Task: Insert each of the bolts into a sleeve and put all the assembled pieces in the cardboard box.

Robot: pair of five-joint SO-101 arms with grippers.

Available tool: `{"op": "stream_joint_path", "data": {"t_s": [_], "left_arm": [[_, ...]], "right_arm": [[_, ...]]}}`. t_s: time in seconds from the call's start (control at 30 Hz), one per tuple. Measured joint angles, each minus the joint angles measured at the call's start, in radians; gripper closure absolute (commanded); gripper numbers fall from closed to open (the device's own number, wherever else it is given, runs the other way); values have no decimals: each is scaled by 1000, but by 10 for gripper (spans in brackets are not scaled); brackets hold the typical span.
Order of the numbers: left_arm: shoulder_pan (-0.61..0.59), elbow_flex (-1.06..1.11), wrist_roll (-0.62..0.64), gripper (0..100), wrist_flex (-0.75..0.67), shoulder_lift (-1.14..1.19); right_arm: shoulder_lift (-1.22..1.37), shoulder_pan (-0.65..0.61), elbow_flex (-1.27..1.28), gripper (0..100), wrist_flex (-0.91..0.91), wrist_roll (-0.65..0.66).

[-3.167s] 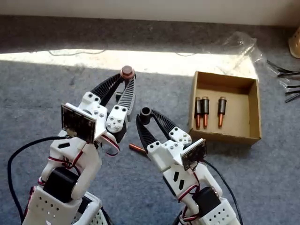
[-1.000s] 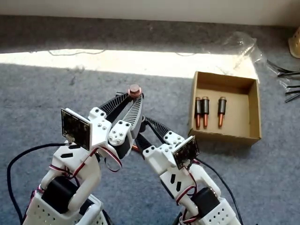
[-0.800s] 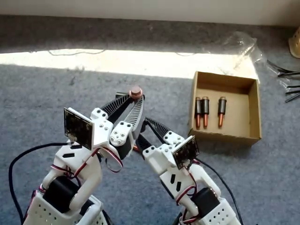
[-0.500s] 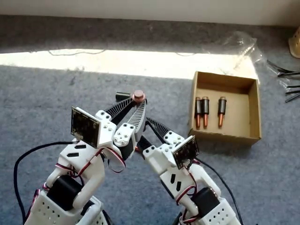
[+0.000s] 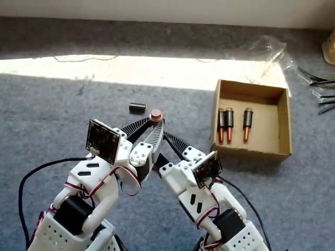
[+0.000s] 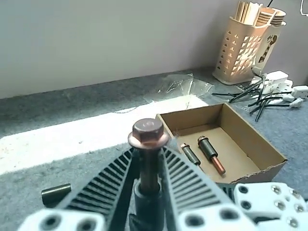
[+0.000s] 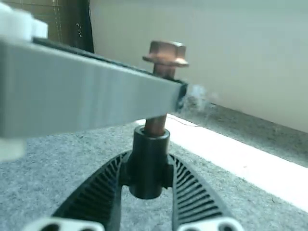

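The left gripper (image 6: 149, 161) is clenched on the shaft of a copper bolt (image 6: 148, 134), just under its flanged head. It holds the bolt upright, with the head on top. Directly under it, the right gripper (image 7: 148, 168) is closed around a black sleeve (image 7: 147, 149), which also stands upright with its open mouth up. The lower end of the bolt is already at this mouth and seems to enter it a little. The two long axes are therefore almost on one vertical line, and I judge that the coming move is a straight push down along this line. A small tilt can make the bolt jam.

Farther out, a second sleeve (image 5: 137, 107) lies on its side on the grey carpet (image 5: 63, 115), near the left arm. The cardboard box (image 5: 251, 150) stands at the right arm's side, with three assembled pieces (image 5: 229, 124) lying inside.
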Motion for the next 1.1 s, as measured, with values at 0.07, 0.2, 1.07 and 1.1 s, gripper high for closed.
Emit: {"op": "stream_joint_path", "data": {"t_s": [0.07, 0.2, 1.07, 1.1], "left_arm": [[0, 0, 0, 994, 0, 0], [0, 0, 0, 993, 0, 0], [-6, 0, -3, 706, 78, -3], [-8, 0, -3, 705, 78, -5]], "right_arm": [[0, 0, 0, 993, 0, 0], [0, 0, 0, 993, 0, 0], [2, 2, 0, 993, 2, 0], [2, 2, 0, 993, 2, 0]]}}
